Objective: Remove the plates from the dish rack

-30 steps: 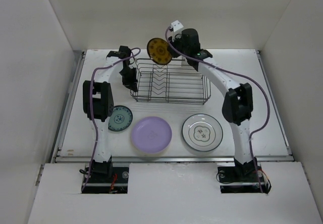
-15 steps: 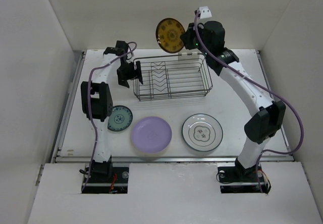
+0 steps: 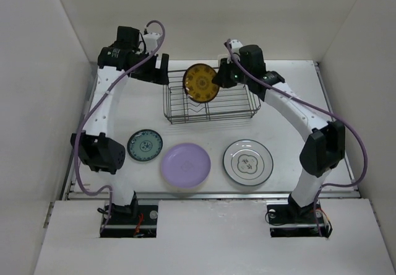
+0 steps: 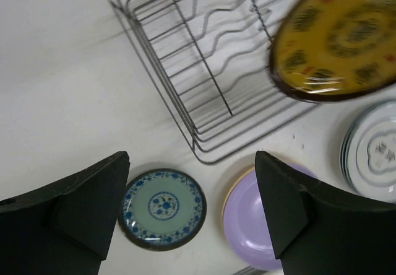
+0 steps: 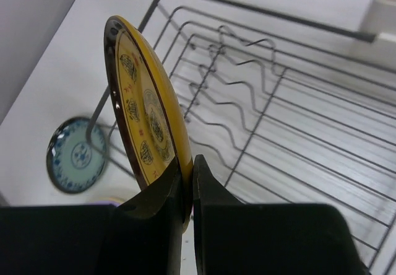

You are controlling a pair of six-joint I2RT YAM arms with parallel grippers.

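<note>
I find the right gripper (image 5: 187, 170) clamped on the rim of the small brown-and-yellow plate (image 3: 202, 82), with one finger on each face and the plate held edge-on. The plate hangs tilted, closer to flat than upright, over the left part of the dish rack (image 3: 247, 98). It looks clear of the wires, though I cannot confirm the gap. I see no other plate in the rack. The left gripper (image 4: 192, 163) is raised beside the rack with its fingers spread wide, holding nothing. On the table (image 3: 136, 111), nearer the arm bases, the teal plate (image 3: 145, 145), the lavender plate (image 3: 185, 165) and the white grey-patterned plate (image 3: 248, 161) lie flat. In my assessment the held plate is rigid, glazed, probably slick, breakable and fairly light. A rim pinch gives little contact, so the plate may pivot or slip. I would move slowly and set it down on the table before letting go.
</note>
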